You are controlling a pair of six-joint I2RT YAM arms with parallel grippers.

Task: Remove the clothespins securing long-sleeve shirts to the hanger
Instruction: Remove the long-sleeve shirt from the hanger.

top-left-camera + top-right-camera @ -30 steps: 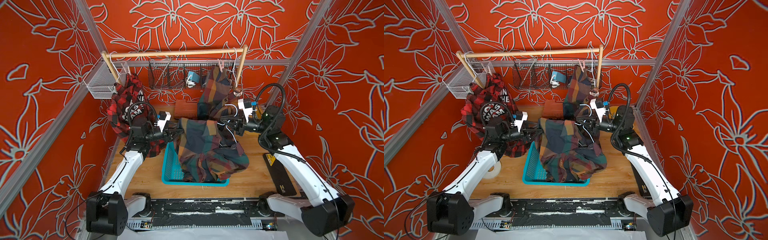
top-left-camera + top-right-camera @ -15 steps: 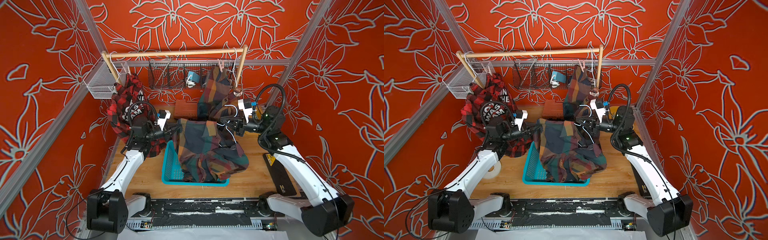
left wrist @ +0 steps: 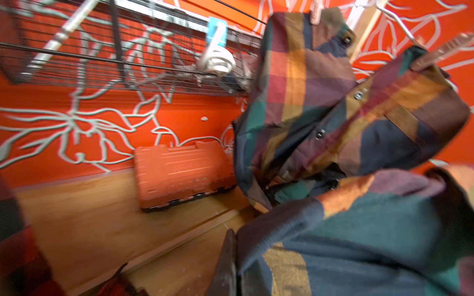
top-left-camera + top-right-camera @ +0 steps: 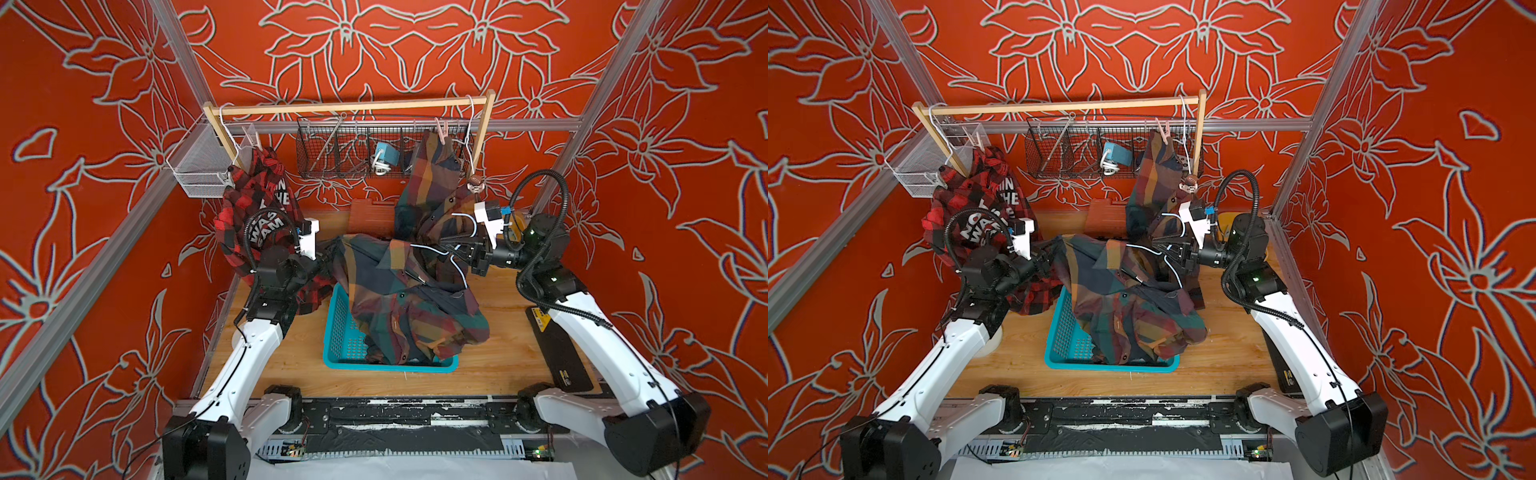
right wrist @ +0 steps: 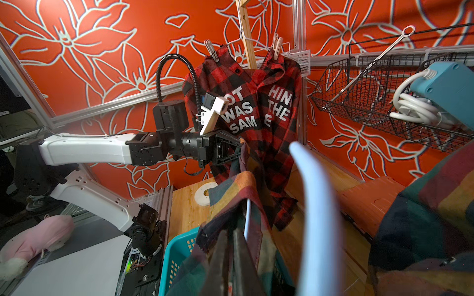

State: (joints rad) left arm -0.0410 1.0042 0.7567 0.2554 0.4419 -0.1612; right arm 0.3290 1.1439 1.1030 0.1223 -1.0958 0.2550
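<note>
While a dark shirt (image 4: 399, 299) is held stretched above the basket (image 4: 390, 368), unpegging is not yet done.
Likely tensioned to free the hanger (image 4: 428, 248): left gripper (image 5: 239, 144) is pinched on the shirt's edge, right gripper (image 4: 455, 248) is pressed shut at the hanger end, catch unclear. Behind, the second dark shirt (image 4: 432, 174) is pinned by two pink pegs (image 4: 443, 129); the red shirt (image 5: 277, 143) by a pale peg (image 5: 211, 51) and a cream peg (image 5: 276, 47).

The check shirt (image 4: 249, 195) is red-black, the plaid shirt (image 4: 395, 291) green-navy-orange.
</note>
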